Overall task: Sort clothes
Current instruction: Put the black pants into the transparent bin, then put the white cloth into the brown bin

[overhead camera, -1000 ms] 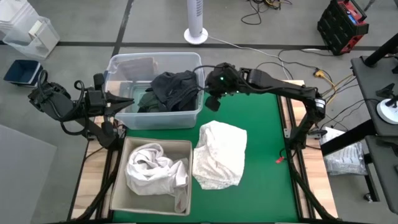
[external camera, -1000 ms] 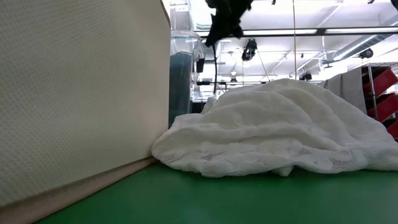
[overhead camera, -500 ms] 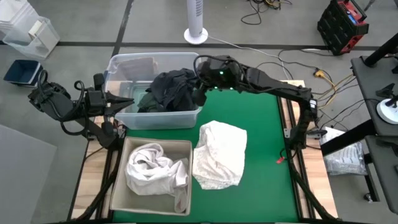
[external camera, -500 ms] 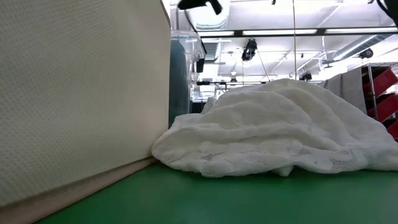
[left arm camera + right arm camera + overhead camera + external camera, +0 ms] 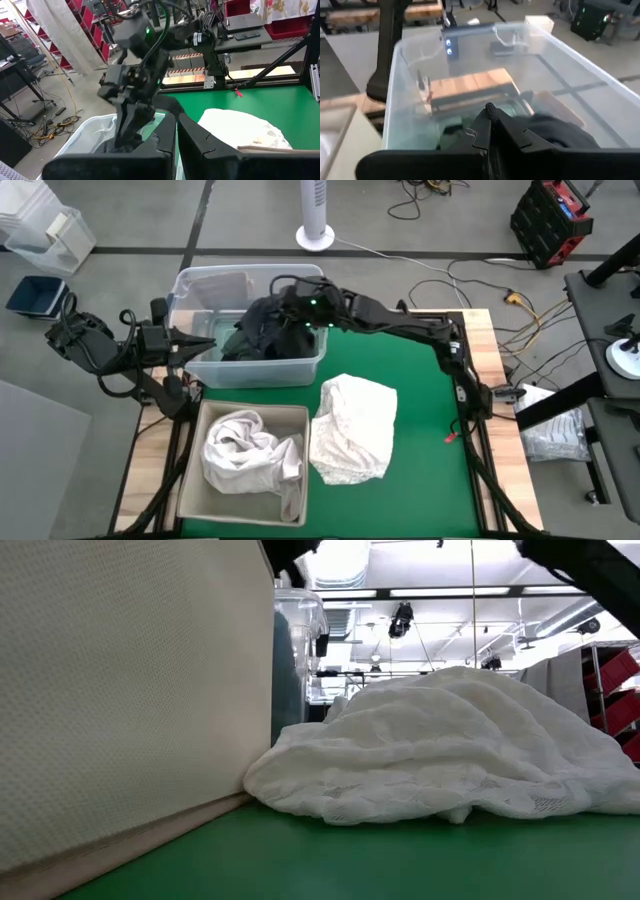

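Observation:
My right gripper (image 5: 300,311) reaches over the clear plastic tub (image 5: 199,279) and is shut on a dark garment (image 5: 272,328). The garment lies on other dark clothes in the tub. The gripper also shows in the left wrist view (image 5: 127,131), pointing mostly sideways over the tub. A white garment (image 5: 351,430) lies bunched on the green mat and also shows in the low view (image 5: 450,750). More white clothes (image 5: 250,452) lie in the beige fabric bin (image 5: 196,480). My left gripper (image 5: 190,340) waits shut at the tub's left side. My right gripper holds a bunched part of the dark garment (image 5: 123,145) between its two fingers, with the fingers pointing mostly sideways. The fold it has is hidden by the fingers. The garment hangs slack below them, with its lower part on the dark pile in the tub.
The tub stands at the mat's far left and the beige bin at the near left, its wall (image 5: 130,690) close to the low camera. Bare green mat (image 5: 420,390) lies to the right of the white garment. A white fan base (image 5: 314,238) stands beyond the table.
My right gripper has gone toward the table's left, from the tub's right rim to over its middle, and up. It stays shut on the dark garment. The garment has come from hanging over the rim to lying on the dark pile inside the tub.

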